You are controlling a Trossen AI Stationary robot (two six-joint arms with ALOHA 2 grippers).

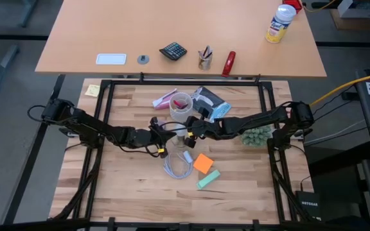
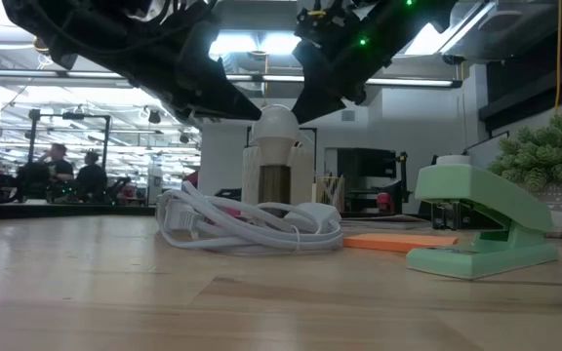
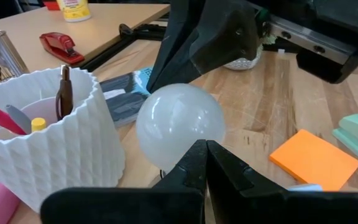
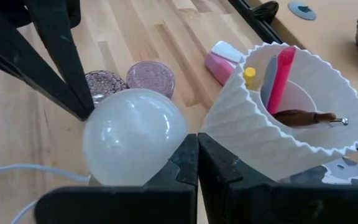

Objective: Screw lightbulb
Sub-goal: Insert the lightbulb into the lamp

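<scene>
While two arms converge, one lightbulb between.

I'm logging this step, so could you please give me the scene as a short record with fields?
lightbulb: lightbulb upright at table centre, between both arms
left gripper: left gripper at the bulb, fingers closed together against its near side
right gripper: right gripper at the bulb from the opposite side, fingers closed together
white cup: white cup beside the bulb, holding pens
cord: white cord looped on the table in front of the bulb
other items: orange sticky notes, green stapler
</scene>
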